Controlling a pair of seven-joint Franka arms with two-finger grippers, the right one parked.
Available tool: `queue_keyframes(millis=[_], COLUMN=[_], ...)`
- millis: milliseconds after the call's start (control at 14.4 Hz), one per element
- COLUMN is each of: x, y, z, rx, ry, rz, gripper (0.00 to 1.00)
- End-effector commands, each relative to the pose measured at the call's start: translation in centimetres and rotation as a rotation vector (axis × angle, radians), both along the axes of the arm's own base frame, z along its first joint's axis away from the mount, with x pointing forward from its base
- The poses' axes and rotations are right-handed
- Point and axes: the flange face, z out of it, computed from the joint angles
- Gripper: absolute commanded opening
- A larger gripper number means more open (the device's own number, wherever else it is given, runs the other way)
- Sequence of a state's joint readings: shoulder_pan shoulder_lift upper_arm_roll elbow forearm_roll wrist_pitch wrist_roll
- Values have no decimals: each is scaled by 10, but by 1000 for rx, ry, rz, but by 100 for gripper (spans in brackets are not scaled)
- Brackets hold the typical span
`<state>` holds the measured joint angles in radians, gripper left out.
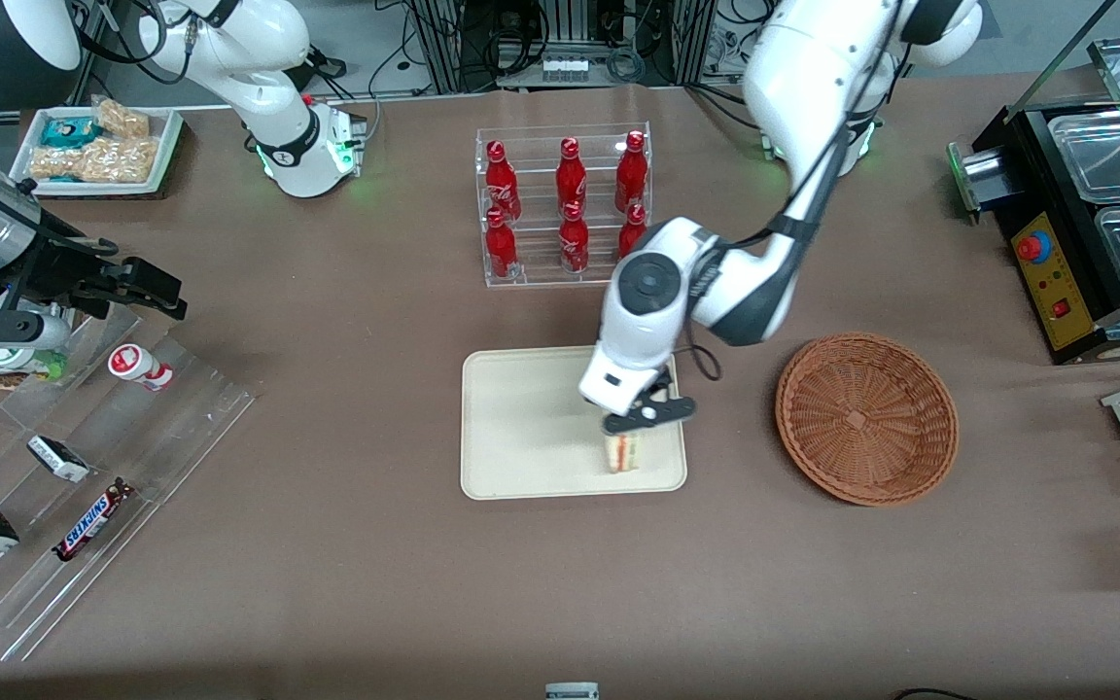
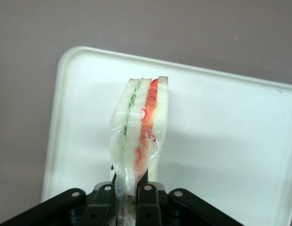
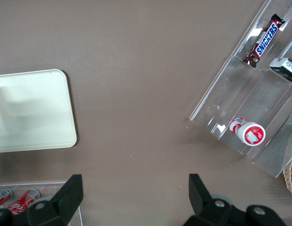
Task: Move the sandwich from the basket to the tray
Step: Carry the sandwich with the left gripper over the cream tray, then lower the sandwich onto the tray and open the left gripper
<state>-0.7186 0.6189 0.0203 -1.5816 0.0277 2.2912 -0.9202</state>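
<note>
Front view showed the left arm's gripper (image 1: 648,416) lowered over the cream tray (image 1: 521,428), near the tray corner that lay toward the basket and nearest the front camera. The sandwich (image 1: 622,452) was held on edge directly under the fingers, with its lower end still clear above the tray floor. The wicker basket (image 1: 866,418) sat beside the tray, toward the working arm's end of the table, with nothing visible in it.

Left wrist view: the black fingers (image 2: 146,201) were closed narrowly on one end of the wedge, which extended away from the gripper (image 2: 128,203) over the tray (image 2: 221,141). The sandwich (image 2: 140,127) appeared wrapped in clear film, creased and gathered where the fingers pinched it. Pale bread layers, a green line and a red-orange band showed along the cut edge.

Handling judgement: light, soft and compressible. The bread would likely yield under pressure, and the film looked slick, so the hold may rest partly on bunched wrap rather than on firm bread. The pinch across the flat faces seemed the sensible grasp. Set down on a narrow edge, the wedge would probably tip onto a face when let go, which the low rim should contain.

A rack of red bottles (image 1: 565,204) stood farther from the front camera than the tray.
</note>
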Motion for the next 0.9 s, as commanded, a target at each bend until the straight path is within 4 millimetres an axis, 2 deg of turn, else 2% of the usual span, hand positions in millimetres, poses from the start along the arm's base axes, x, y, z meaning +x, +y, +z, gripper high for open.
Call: queue_keyframes(millis=[0, 278, 348, 417, 487, 557, 696, 765, 835], x=[-15, -28, -28, -29, -27, -27, -18, -15, -17], y=[-35, -51, -50, -50, -50, -50, -45, -40, -37], z=[-14, -37, -40, -42, -38, -33, -1, 28, 46], rx=[13, 20, 22, 21, 16, 12, -13, -22, -2], ry=[-60, -52, -49, -44, -47, -51, -72, -80, -77], rz=[-36, -51, -42, -34, -30, -25, 15, 26, 22], gripper=[10, 12, 20, 44, 86, 100, 100, 100, 100])
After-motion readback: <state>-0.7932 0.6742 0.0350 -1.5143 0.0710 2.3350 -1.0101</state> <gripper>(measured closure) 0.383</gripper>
